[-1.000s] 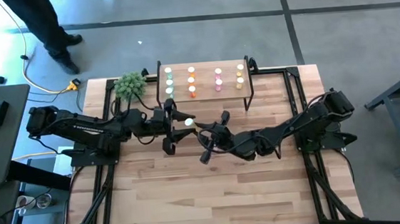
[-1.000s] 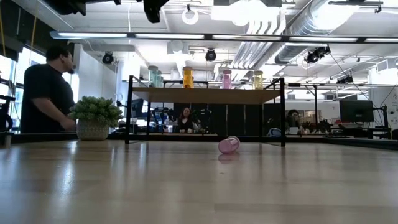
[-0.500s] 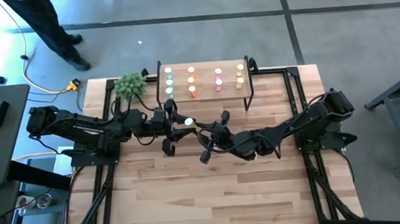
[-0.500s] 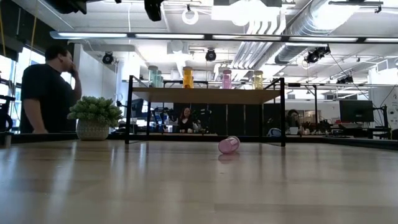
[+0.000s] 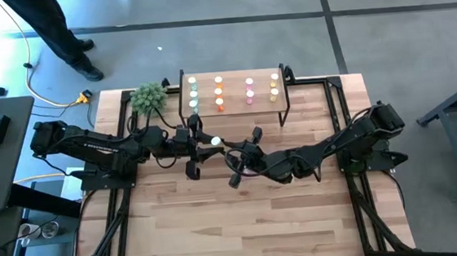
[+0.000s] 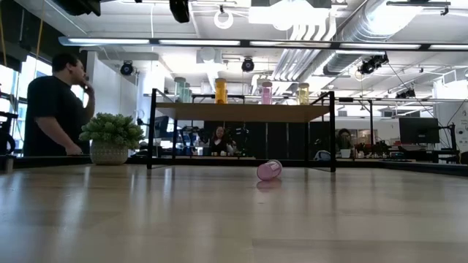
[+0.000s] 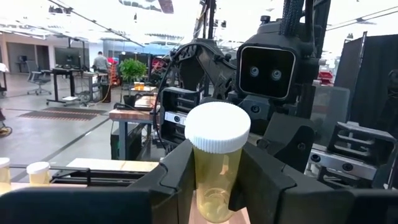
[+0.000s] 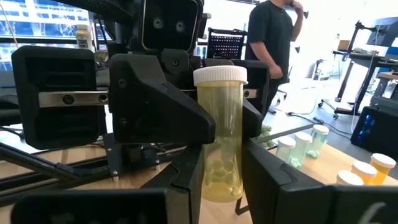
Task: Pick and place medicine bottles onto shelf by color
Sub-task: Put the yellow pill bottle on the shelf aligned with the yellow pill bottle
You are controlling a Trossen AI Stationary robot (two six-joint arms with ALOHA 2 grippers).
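High view first: both arms reach in from the sides and meet near the middle of the table [image 5: 244, 225], just in front of the shelf [image 5: 233, 77]. The left gripper [image 5: 205, 146] and the right gripper [image 5: 239, 153] face each other, and between them sits the white cap of the yellow bottle [image 5: 215, 140].

Over to the left wrist view: the yellow bottle [image 7: 217, 168] stands upright, pinched between that arm's two dark fingers [image 7: 177, 174], lifted off the wood. And the right wrist view shows the same bottle [image 8: 221, 143] with the right arm's own fingers [image 8: 267, 174] pressed in against its lower sides too. Two grippers on one bottle.

The shelf stands along the table's far edge, already carrying rows by colour: green bottles [image 5: 193, 94] at its left end, then orange bottles [image 5: 219, 92], pink bottles [image 5: 249, 89] and yellow bottles [image 5: 274, 87] at its right end.

Low view: a pink bottle [image 6: 269, 170] lies on its side on the tabletop in front of the shelf. The plant [image 5: 149, 97] sits at the table's far left corner, beside the shelf. A person [image 5: 57, 27] stands on the floor beyond that corner.
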